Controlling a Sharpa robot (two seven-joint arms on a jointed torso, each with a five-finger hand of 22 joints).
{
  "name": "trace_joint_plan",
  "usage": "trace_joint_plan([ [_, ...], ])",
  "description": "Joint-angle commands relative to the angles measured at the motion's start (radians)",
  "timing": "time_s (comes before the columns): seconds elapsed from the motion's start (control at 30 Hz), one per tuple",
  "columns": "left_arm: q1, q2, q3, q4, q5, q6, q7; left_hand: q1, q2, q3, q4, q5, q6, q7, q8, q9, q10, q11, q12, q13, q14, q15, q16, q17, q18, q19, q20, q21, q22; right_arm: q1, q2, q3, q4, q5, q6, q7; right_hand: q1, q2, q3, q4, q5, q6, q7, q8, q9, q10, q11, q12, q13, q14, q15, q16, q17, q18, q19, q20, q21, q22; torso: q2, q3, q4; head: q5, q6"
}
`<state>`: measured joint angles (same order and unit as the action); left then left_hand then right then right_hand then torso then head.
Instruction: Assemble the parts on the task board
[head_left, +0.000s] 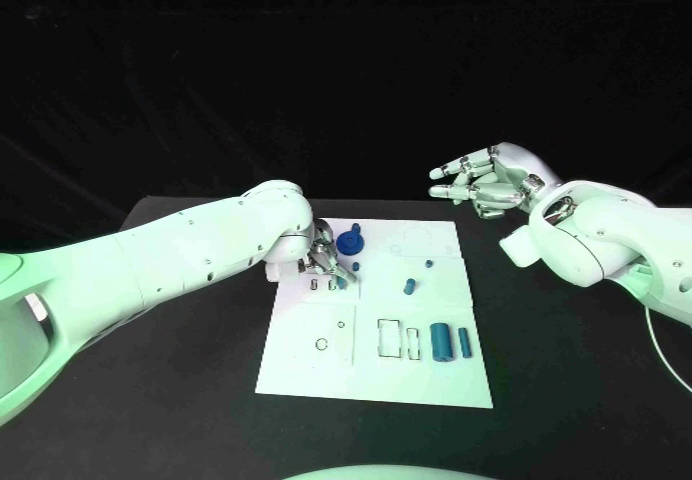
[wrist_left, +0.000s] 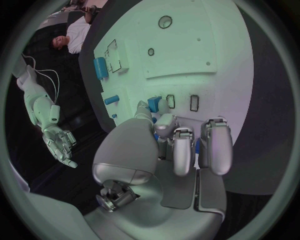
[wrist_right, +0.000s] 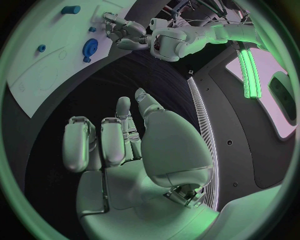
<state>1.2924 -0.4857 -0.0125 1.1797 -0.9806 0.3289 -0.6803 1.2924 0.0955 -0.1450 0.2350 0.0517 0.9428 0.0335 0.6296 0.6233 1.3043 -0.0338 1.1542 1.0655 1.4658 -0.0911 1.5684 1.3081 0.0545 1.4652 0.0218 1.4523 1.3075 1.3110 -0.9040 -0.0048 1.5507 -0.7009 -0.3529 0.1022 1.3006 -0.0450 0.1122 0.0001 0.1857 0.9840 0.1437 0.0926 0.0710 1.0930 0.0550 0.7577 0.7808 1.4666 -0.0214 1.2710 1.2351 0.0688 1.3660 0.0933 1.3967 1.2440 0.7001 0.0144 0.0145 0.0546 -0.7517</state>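
1. the left hand (head_left: 325, 262) was down on the far left part of the white task board (head_left: 303, 370), fingers curled close round a small blue part (wrist_left: 154, 103) beside two small rectangular slots (wrist_left: 182, 102). i could not tell for sure whether the part was pinched or only touched.
2. the right hand (head_left: 488, 180) hovered off the board past its far right corner, fingers apart, holding nothing.
3. a round blue disc part (head_left: 353, 241) sat just beside the left hand. a careless sideways move could have knocked it.
4. a short blue peg (head_left: 408, 288) lay loose mid-board, and two blue cylinders (head_left: 451, 342) lay side by side near the front edge, well apart from both hands.
5. likely risks: the small part going in tilted and jamming in its slot, slipping from the fingertips, or the board sliding under pressure since nothing steadied it.
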Motion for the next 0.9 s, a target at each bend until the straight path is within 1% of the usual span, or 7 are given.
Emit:
trace_joint_plan([
  [0.03, 0.000, 0.002, 0.000, 0.000, 0.007, 0.017, 0.003, 0.030, 0.011, 0.023, -0.013, 0.000, -0.009, -0.002, 0.002, 0.002, -0.004, -0.003, 0.000, 0.000, 0.105, -0.004, 0.002, 0.263, -0.012, 0.032, -0.006, 0.003, 0.071, 0.000, 0.001, 0.000, 0.000, -0.005, 0.019, -0.001, -0.003, 0.011, -0.007, 0.000, 0.005, 0.001, 0.002, 0.002, 0.000, 0.003, 0.002, -0.006, -0.001, 0.032, 0.002, -0.005, -0.001, 0.006, 0.000, -0.004, -0.003, -0.001, 0.000, 0.0002, 0.0002, 0.000, -0.001],
  [0.27, 0.000, -0.002, 0.000, 0.004, 0.027, 0.002, 0.009, 0.188, 0.028, 0.213, -0.094, 0.073, -0.045, -0.002, -0.038, -0.002, -0.027, -0.006, -0.031, -0.016, 0.105, -0.010, 0.002, 0.263, -0.011, 0.028, -0.014, -0.001, 0.068, 0.000, 0.001, 0.000, 0.000, -0.005, 0.024, -0.002, -0.003, 0.011, -0.007, 0.000, 0.005, 0.001, 0.002, 0.002, 0.000, 0.003, 0.002, -0.006, -0.001, 0.032, 0.002, -0.005, -0.001, 0.006, 0.000, -0.004, -0.003, -0.001, 0.000, 0.0005, -0.0002, 0.001, -0.001],
  [0.33, 0.000, -0.008, 0.000, 0.010, 0.033, -0.012, 0.014, 0.179, -0.013, 0.314, -0.088, 0.079, -0.043, 0.002, -0.043, 0.003, -0.026, 0.002, -0.040, -0.021, 0.105, -0.006, 0.002, 0.263, -0.011, 0.027, -0.008, -0.002, 0.067, 0.000, 0.001, 0.000, -0.001, -0.005, 0.025, -0.002, -0.003, 0.012, -0.007, 0.000, 0.006, 0.001, 0.002, 0.002, 0.000, 0.003, 0.002, -0.006, -0.001, 0.032, 0.002, -0.006, -0.002, 0.007, 0.000, -0.004, -0.003, -0.001, 0.000, 0.0005, 0.0000, 0.001, -0.002],
  [0.37, 0.000, -0.011, 0.000, 0.015, 0.037, -0.020, 0.016, 0.124, -0.090, 0.512, -0.057, 0.077, -0.032, -0.001, -0.043, 0.017, -0.018, 0.019, -0.045, -0.024, 0.105, -0.006, 0.002, 0.263, -0.011, 0.027, -0.001, -0.003, 0.069, 0.000, 0.001, -0.001, -0.001, -0.005, 0.026, -0.002, -0.003, 0.012, -0.007, 0.000, 0.006, 0.001, 0.002, 0.002, 0.000, 0.002, 0.002, -0.006, -0.002, 0.032, 0.002, -0.006, -0.003, 0.007, 0.000, -0.004, -0.004, -0.002, 0.000, 0.0006, 0.0003, 0.001, -0.001],
  [0.43, 0.000, -0.020, 0.000, 0.026, 0.044, -0.037, 0.019, 0.047, -0.179, 0.706, -0.061, 0.069, -0.027, 0.018, -0.029, 0.046, -0.010, 0.006, -0.043, -0.022, 0.105, -0.003, 0.002, 0.263, -0.007, 0.027, -0.004, -0.004, 0.069, 0.000, 0.001, -0.001, -0.002, -0.005, 0.029, -0.003, -0.003, 0.012, -0.007, 0.000, 0.006, 0.001, 0.002, 0.002, 0.000, 0.001, 0.002, -0.008, -0.003, 0.032, 0.002, -0.008, -0.004, 0.007, -0.002, -0.004, -0.005, -0.004, 0.000, 0.0005, 0.0006, 0.001, -0.001],
  [0.6, 0.000, -0.045, 0.000, 0.057, 0.035, -0.074, 0.017, -0.012, -0.217, 0.813, -0.099, 0.065, -0.034, 0.009, -0.018, 0.072, -0.005, 0.003, -0.040, -0.019, 0.105, 0.002, 0.002, 0.263, -0.010, 0.028, -0.003, -0.003, 0.073, 0.000, 0.002, -0.001, -0.004, -0.012, 0.031, -0.010, -0.003, 0.012, -0.008, 0.000, 0.007, 0.000, 0.002, 0.001, 0.000, -0.002, 0.002, -0.013, -0.009, 0.031, 0.002, -0.009, -0.006, 0.008, -0.003, -0.004, -0.006, -0.006, -0.001, 0.0016, 0.0028, -0.005, -0.003],
  [0.9, -0.003, -0.079, 0.000, 0.108, -0.045, -0.134, 0.015, -0.044, -0.226, 0.855, -0.127, 0.063, -0.036, 0.007, -0.011, 0.087, 0.000, 0.002, -0.037, -0.017, 0.105, 0.000, 0.002, 0.263, -0.012, 0.032, -0.003, -0.001, 0.078, 0.000, 0.010, -0.002, -0.010, -0.023, 0.033, -0.016, -0.004, 0.011, -0.009, 0.000, 0.008, -0.001, 0.002, 0.001, -0.001, -0.003, 0.002, -0.014, -0.010, 0.031, 0.002, -0.009, -0.005, 0.008, -0.004, -0.004, -0.007, -0.007, -0.001, 0.0002, 0.0026, 0.001, -0.002],
])
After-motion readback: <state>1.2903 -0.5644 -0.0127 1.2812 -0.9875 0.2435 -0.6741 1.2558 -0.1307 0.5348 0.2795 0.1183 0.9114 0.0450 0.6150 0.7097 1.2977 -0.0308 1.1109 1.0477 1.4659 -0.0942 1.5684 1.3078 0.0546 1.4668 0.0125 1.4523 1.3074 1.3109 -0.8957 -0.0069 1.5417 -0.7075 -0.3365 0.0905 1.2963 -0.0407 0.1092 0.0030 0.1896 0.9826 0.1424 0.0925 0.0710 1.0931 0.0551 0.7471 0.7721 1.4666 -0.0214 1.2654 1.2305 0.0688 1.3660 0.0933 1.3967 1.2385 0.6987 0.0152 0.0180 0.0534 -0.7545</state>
